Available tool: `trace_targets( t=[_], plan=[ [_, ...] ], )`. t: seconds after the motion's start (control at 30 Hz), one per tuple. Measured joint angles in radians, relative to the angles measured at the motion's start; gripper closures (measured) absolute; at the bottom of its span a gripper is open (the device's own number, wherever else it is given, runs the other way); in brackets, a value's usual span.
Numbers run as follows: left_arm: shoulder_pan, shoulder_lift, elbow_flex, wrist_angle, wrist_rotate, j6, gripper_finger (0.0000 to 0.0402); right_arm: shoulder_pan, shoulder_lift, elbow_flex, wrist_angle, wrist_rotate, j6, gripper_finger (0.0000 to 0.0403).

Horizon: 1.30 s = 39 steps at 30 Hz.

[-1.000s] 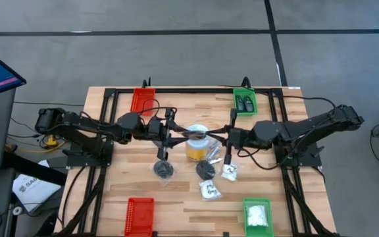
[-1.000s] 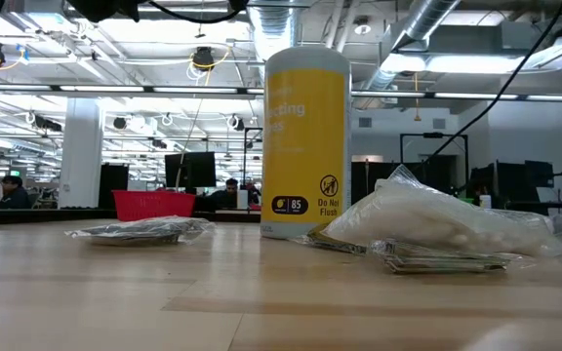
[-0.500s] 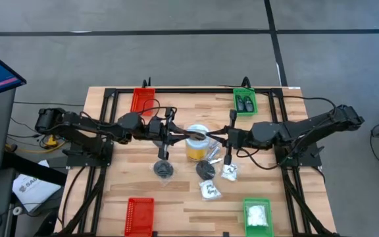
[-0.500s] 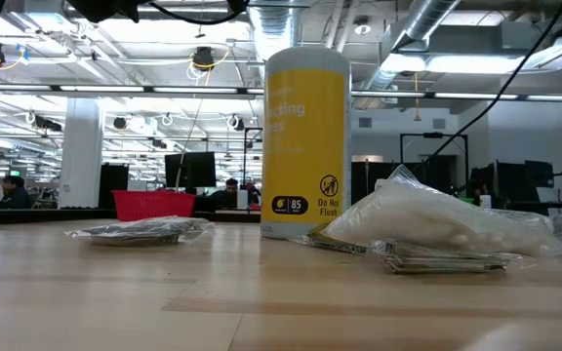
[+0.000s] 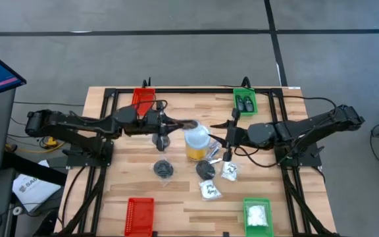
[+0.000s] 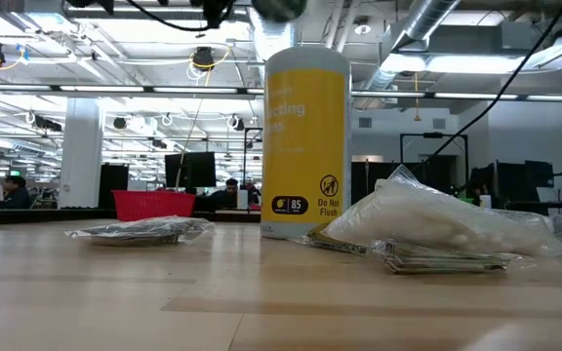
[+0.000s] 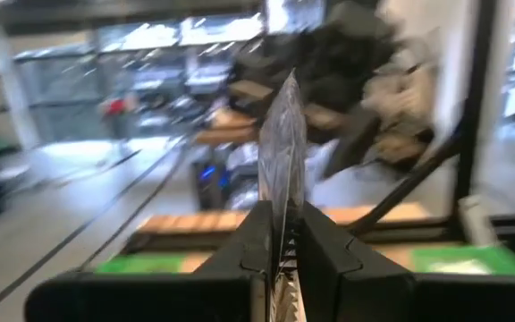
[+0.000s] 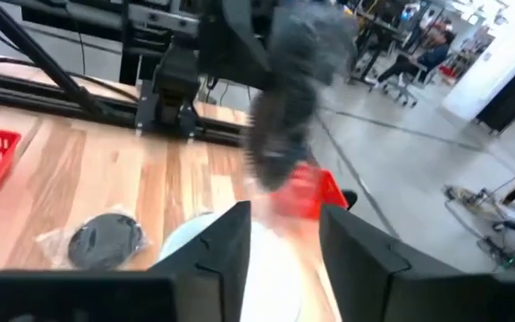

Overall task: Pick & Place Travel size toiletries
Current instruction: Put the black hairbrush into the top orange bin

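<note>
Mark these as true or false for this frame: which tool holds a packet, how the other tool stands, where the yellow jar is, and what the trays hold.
1. The left tool is shut on a clear packet. True.
2. The right tool grips a packet. False: its fingers are apart, with nothing between them.
3. The yellow jar lies on its side. False: it stands upright.
4. The near green tray holds white contents. True.

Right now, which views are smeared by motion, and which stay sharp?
Left wrist view: the room behind is streaked, while the thin clear packet pinched in the left gripper stays crisp. Right wrist view: a dark blurred shape crosses above the open right gripper. Low view: sharp on the tall yellow jar.
</note>
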Motion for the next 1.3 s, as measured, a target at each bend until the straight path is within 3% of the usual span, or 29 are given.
trace_targets(
  t=[0.27,0.6,0.93,1.3],
  plan=[
    [0.043,-0.078,0.0,-0.196,-0.226,0.015,0.0383,0.005,0.0,0.0,-0.026,0.0,0.065,0.0249],
    [0.113,-0.093,0.0,-0.345,-0.442,0.014,0.0383,0.01,0.002,0.0,-0.168,0.0,0.207,0.0262],
    [0.257,-0.111,0.0,-0.36,-0.457,0.01,0.0383,0.008,0.019,0.0,-0.252,0.0,0.265,0.0279],
    [0.342,-0.199,0.0,-0.461,-0.451,-0.019,0.0382,-0.029,0.082,0.001,-0.273,0.0,0.265,0.0281]
  ],
)
